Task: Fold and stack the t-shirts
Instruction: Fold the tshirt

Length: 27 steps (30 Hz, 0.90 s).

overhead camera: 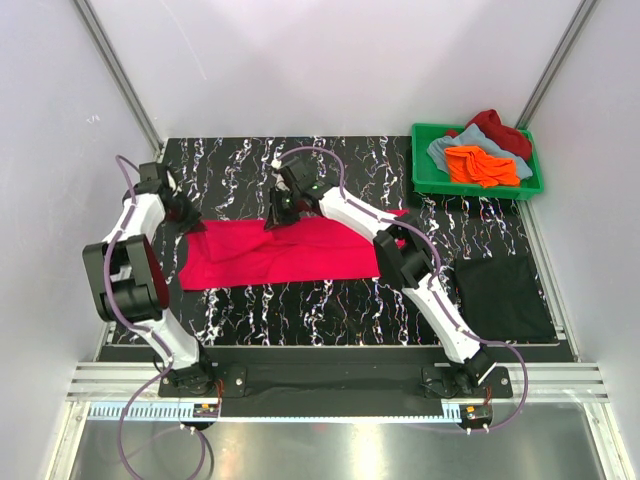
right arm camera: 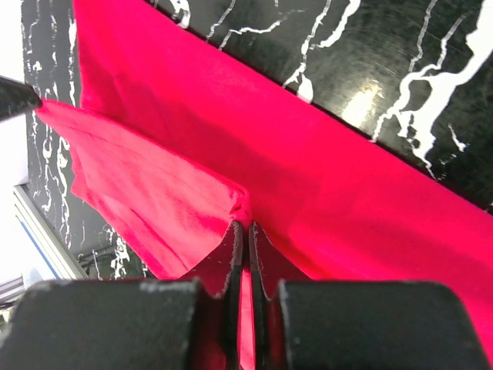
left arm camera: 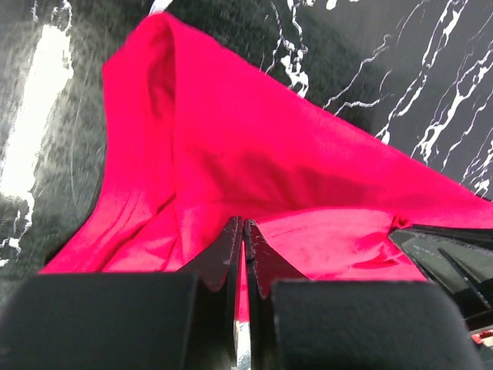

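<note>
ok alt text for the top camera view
Two robot arms pinch the far edge of a pinkish-red t-shirt on a black marbled table, left gripper at its left corner, right gripper near the middle. A green crate of other shirts sits far right.

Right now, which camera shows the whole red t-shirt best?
Top external: nearly all of the red t-shirt shows, partly folded. The wrist views give only close-up folds, pinched in the left tool and the right tool.

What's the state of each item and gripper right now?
pinkish-red t-shirt, partly folded, far edge pinched by both grippers
left gripper, shut on pinkish-red t-shirt
right gripper, shut on pinkish-red t-shirt
green crate, holding unfolded shirts
black cloth, lying flat
</note>
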Available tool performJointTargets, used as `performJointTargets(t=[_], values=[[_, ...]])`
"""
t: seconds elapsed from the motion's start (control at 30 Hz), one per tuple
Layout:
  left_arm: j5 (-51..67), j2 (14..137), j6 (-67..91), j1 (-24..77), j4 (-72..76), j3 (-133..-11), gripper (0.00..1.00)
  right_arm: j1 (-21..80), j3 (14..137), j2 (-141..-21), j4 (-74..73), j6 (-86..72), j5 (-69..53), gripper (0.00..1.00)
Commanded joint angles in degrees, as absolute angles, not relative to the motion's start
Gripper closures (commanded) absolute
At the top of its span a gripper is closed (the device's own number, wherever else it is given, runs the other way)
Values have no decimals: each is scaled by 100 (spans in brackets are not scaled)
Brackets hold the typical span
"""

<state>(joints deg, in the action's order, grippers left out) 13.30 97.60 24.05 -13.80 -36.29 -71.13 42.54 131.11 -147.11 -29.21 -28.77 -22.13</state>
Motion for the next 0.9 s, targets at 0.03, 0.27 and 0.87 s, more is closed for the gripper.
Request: performJointTargets(t=[0.03, 0.27, 0.87], values=[[1450, 10010, 2470, -1345, -3428, -7576, 94, 4201, 13043, -14643, -2769, -2936, -2347, 93], [1415, 10362, 2505, -1231, -3428, -7971, 94, 4175, 12920, -14599, -2742, -3006, -2347, 92], [1371, 11039, 2487, -1090, -3445, -8508, 93, 4061, 12823, -14546, -2733, -3173, -2241, 90]])
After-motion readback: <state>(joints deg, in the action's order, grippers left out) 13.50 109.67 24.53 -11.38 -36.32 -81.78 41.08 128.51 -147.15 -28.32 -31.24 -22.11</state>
